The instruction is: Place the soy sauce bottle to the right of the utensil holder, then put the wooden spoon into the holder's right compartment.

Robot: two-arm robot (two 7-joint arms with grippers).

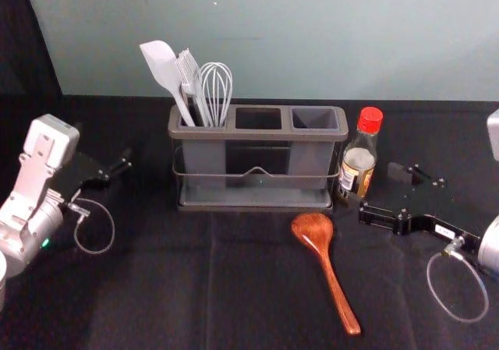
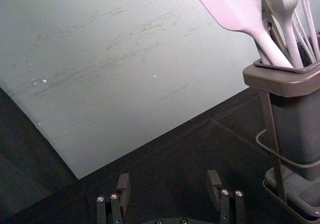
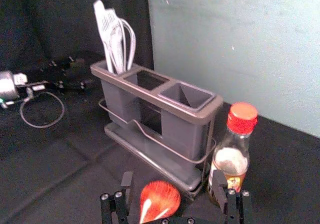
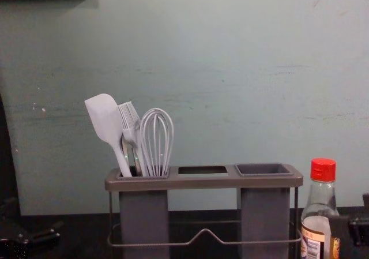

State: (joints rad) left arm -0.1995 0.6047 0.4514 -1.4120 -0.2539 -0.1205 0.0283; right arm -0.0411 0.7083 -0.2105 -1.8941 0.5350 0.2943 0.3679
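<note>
2 sets of fingers belong to me, and both stand apart. My right gripper (image 1: pixel 377 190) is reaching in from the right side of the table, just to the right of the soy sauce bottle (image 1: pixel 359 159), with its fingers spread and not clamped on anything. From the right wrist, I see 1 of its 2 fingers in front of the bottle's lower part, and the bowl of the wooden spoon (image 1: pixel 313 229) showing in the gap between them. My left gripper (image 1: pixel 107 147) is parked well to the left of the utensil holder (image 1: pixel 257 134), its 2 fingers wide apart too. The bottle stands upright on the black cloth (image 1: pixel 156 288), just beside the right end of the holder, its red cap (image 1: pixel 370 119) on and its label facing my chest. My spoon lies flat on the cloth in front of the holder, bowl nearest the rack and handle running toward me and off to the right. The holder has 3 openings in a row; the left compartment carries 3 pale tools, a spatula (image 1: pixel 162 65), a brush (image 1: pixel 189 73) and a whisk (image 1: pixel 217 89), all sticking up above the rim, while the right compartment (image 1: pixel 314 118) is the opening nearest the bottle.
</note>
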